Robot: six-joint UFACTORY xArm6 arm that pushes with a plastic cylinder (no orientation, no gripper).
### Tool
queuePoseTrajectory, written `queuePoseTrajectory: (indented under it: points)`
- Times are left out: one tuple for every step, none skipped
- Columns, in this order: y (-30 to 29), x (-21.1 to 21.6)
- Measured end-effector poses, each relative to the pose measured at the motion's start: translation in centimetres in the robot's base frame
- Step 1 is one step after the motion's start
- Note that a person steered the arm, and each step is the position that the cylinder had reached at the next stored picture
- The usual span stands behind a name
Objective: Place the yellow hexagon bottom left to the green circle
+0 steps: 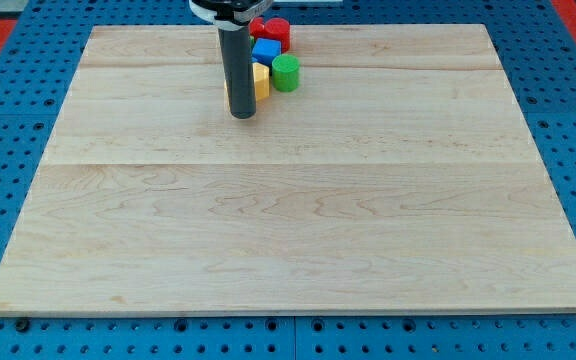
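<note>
The yellow hexagon (261,82) lies near the view's top, partly hidden behind my rod, just left of and slightly below the green circle (285,72), touching or nearly touching it. My tip (243,115) rests on the board just below and left of the yellow hexagon. A small yellow edge shows at the rod's left side.
A blue block (266,52) sits just above the yellow and green ones, and red blocks (272,31) lie above it by the board's top edge. The wooden board (288,220) sits on a blue pegboard surface.
</note>
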State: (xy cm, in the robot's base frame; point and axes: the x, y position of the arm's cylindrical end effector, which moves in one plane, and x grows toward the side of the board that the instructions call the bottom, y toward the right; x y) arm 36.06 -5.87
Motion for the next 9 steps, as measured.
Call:
queuePoseTrajectory:
  points:
    - [0.0, 0.0]
    - [0.0, 0.0]
    - [-2.5, 0.8]
    - [-9.1, 1.6]
    - [-13.4, -2.3]
    - [-13.2, -6.1]
    - [-7.3, -6.1]
    - [-6.2, -6.5]
    - [-1.7, -6.8]
